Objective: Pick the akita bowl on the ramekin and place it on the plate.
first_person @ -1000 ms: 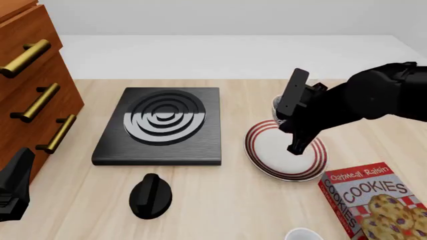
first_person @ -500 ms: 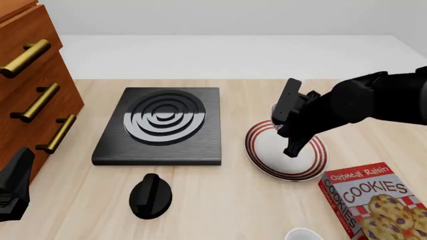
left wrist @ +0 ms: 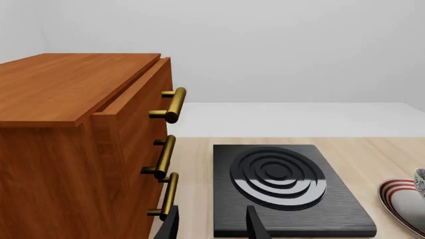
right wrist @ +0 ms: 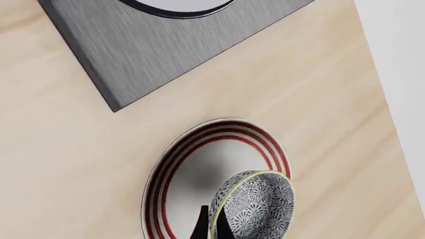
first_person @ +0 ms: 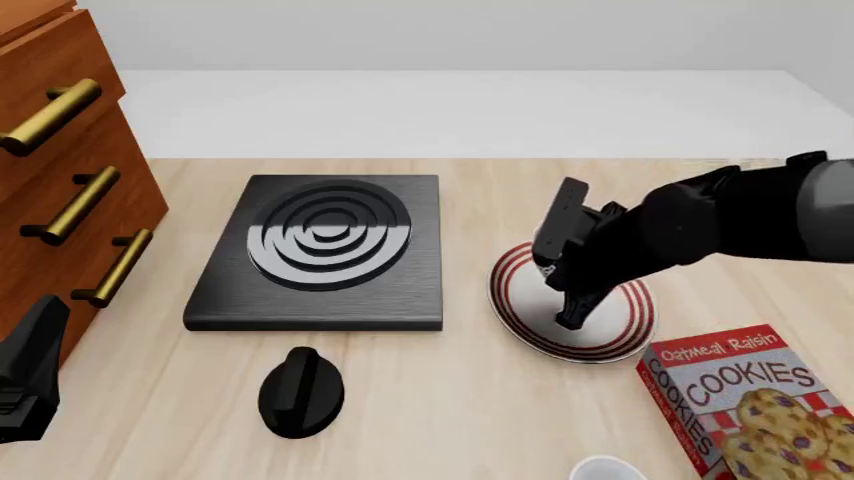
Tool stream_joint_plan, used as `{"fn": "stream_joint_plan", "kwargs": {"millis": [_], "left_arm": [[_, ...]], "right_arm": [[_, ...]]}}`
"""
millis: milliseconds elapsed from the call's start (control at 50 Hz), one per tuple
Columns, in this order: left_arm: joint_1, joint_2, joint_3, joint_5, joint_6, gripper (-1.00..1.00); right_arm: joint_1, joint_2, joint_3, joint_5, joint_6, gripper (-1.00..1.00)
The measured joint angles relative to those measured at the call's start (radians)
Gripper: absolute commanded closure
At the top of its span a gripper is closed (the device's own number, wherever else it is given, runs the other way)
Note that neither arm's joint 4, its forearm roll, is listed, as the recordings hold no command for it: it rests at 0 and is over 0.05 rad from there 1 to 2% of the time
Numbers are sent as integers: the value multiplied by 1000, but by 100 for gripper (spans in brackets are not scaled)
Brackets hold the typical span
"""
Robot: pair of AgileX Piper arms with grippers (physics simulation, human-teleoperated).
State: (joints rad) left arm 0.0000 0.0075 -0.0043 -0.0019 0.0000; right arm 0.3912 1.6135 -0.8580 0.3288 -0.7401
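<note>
In the right wrist view my right gripper is shut on the rim of the akita bowl. The bowl hangs tilted on edge, dark patterned outside showing, just over the white, red-ringed plate. From the front, the right arm covers most of the plate, with the gripper low over its middle; the bowl is almost hidden there. The ramekin stands bare at the near table edge. My left gripper is open and holds nothing, parked at the near left.
A black square stove lies left of the plate, with a black knob in front of it. A cookie box lies close to the plate's near right. A wooden drawer cabinet with brass handles fills the left side.
The right arm has come down and slightly left over the plate, carrying the bowl lower. The left arm has not moved.
</note>
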Motion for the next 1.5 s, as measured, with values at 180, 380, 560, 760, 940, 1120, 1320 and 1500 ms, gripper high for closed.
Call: {"fn": "stream_joint_plan", "kwargs": {"millis": [180, 380, 560, 760, 940, 1120, 1320, 1500], "left_arm": [[0, 0, 0, 0, 0, -100], [0, 0, 0, 0, 0, -100], [0, 0, 0, 0, 0, -100], [0, 0, 0, 0, 0, -100], [0, 0, 0, 0, 0, -100], [0, 0, 0, 0, 0, -100], [0, 0, 0, 0, 0, -100], [0, 0, 0, 0, 0, -100]], "right_arm": [[10, 21, 1, -14, 19, 100], [21, 45, 4, -31, 37, 100], [18, 68, 12, -53, 36, 100], [13, 90, 19, -68, 42, -100], [-1, 95, 19, -72, 45, -100], [-4, 86, 19, -64, 50, -100], [4, 53, 16, -35, 66, -100], [11, 24, 22, -16, 77, -100]]}}
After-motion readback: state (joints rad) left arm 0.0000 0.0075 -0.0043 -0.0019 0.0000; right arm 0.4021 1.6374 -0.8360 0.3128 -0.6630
